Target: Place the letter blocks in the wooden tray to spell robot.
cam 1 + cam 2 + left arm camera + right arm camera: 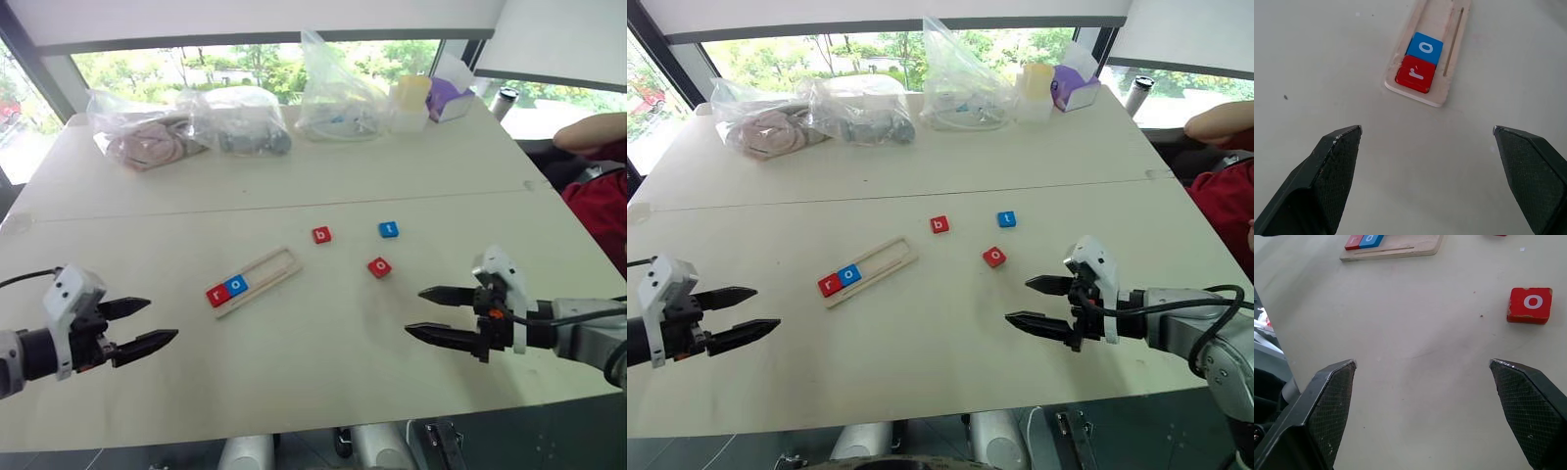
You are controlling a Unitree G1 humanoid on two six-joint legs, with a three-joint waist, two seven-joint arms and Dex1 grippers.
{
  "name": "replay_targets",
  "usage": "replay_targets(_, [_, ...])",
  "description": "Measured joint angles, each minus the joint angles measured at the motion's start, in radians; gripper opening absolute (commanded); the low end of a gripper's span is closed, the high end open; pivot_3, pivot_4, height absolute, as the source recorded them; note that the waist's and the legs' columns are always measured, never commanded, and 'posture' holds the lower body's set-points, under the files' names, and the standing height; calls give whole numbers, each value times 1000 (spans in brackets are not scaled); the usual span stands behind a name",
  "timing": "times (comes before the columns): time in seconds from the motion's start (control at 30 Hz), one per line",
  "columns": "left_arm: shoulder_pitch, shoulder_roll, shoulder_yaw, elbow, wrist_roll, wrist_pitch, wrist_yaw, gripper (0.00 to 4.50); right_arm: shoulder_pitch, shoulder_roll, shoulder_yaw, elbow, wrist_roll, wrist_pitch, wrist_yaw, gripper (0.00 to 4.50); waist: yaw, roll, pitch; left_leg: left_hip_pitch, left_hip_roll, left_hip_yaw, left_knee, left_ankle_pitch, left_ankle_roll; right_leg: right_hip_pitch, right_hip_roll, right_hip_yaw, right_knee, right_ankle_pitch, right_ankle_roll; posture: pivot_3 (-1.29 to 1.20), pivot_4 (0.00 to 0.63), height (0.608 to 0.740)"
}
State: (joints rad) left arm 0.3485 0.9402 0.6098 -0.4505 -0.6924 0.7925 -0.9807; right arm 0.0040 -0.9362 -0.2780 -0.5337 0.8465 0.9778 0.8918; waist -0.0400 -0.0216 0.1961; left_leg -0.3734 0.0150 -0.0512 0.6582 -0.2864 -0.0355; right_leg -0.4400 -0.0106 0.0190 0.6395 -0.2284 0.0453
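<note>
The wooden tray (266, 273) lies slanted at mid-table, with a red r block (217, 294) and a blue o block (236, 286) side by side at its near left end. Loose on the table to its right are a red b block (321, 235), a blue t block (389, 229) and a red o block (379, 267). My left gripper (147, 326) hovers open at the near left, pointing toward the tray (1429, 58). My right gripper (429, 311) hangs open at the near right, empty, with the red o block (1530, 305) a little ahead of it.
Clear plastic bags (186, 127) with assorted items, a yellow cup (411, 98) and a purple box (449, 96) line the far side of the table. A person's arm and red clothing (602, 186) sit past the right edge. A seam (294, 201) crosses the tabletop.
</note>
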Motion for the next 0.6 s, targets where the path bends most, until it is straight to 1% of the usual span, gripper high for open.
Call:
replay_targets(0.07, [35,-4,0,-24,-9,13,-3,4500,-2,1,3,2,-2,-9,0,4465,-2,0,0,0,0,0,-1,0,0,0,0,0,0,0,0,0,150,740])
replay_targets(0.17, [44,-40,-1,-46,-27,31,17,4500,-15,7,30,18,-10,-25,0,4465,0,0,0,0,0,0,0,0,1,0,0,0,0,0,0,0,150,740])
replay_targets(0.37, [63,-45,6,-53,-26,25,26,4500,-37,7,71,44,-25,-40,19,4465,3,0,0,0,0,0,0,0,0,0,0,0,-1,0,0,0,150,740])
replay_targets(0.5, [92,-30,25,-50,-13,12,-3,4500,-55,7,76,71,-38,-52,28,4465,2,0,0,0,0,1,0,0,0,0,0,0,-1,0,0,0,150,740])
replay_targets(0.6, [65,20,36,-29,5,-2,-25,4500,-85,7,101,74,-38,-52,37,4465,3,0,0,0,0,0,0,0,0,0,0,0,-1,0,0,0,150,740])
